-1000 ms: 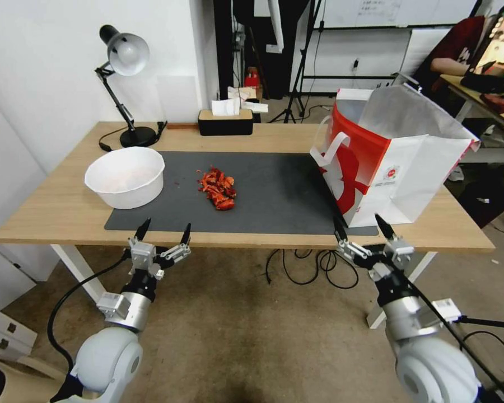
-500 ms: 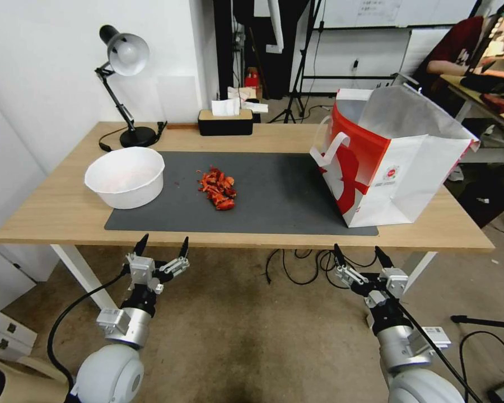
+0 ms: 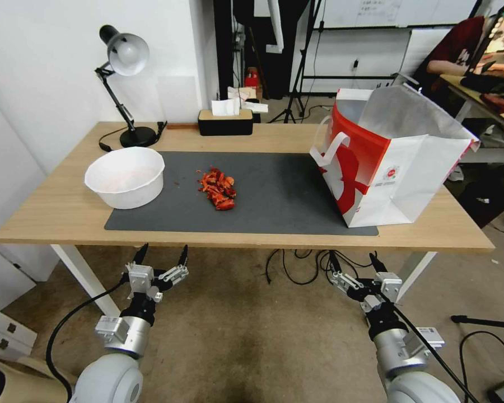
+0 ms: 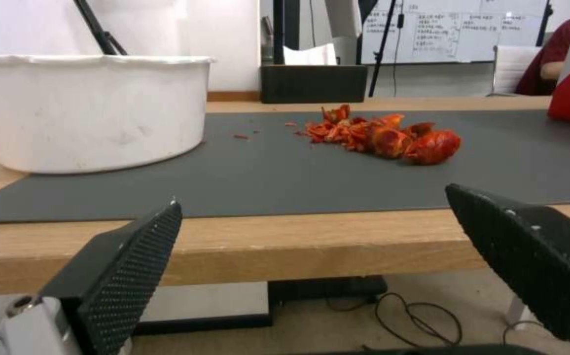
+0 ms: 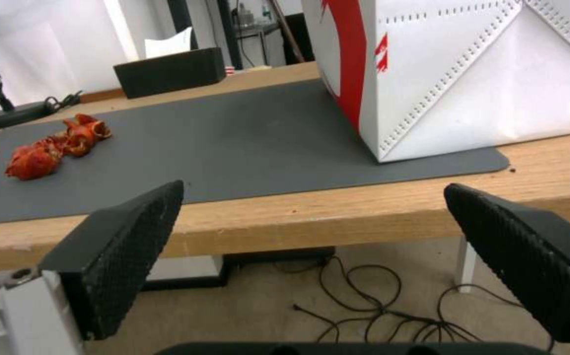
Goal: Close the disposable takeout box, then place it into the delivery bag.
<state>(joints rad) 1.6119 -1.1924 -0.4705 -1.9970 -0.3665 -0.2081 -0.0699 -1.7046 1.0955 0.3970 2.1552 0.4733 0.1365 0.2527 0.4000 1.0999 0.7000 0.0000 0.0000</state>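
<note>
Oddly, no clear box with dark berries can be made out on the table (image 3: 61,215); the delivery bag (image 3: 395,162) stands upright on the table's right part, its near corner on the grey mat (image 3: 274,193), mouth open to show the silver lining, and whether a box lies inside it cannot be told. On the mat's middle lies a small heap of red scraps (image 3: 217,189), and to its left a round white bowl (image 3: 125,176) sits half on the mat, half on the wood. Behind stand a desk lamp (image 3: 123,84) and a black tissue box (image 3: 225,120). Both grippers are held level in front of the table edge, a little higher than the table top: the left gripper (image 3: 161,257) in front of the bowl's side, the right gripper (image 3: 353,262) in front of the bag's near corner, each with its fingers spread wide and holding nothing. Judged from this, no closing or bagging step is in hand; the arms look parked. Any next move would first call for finding the box.
</note>
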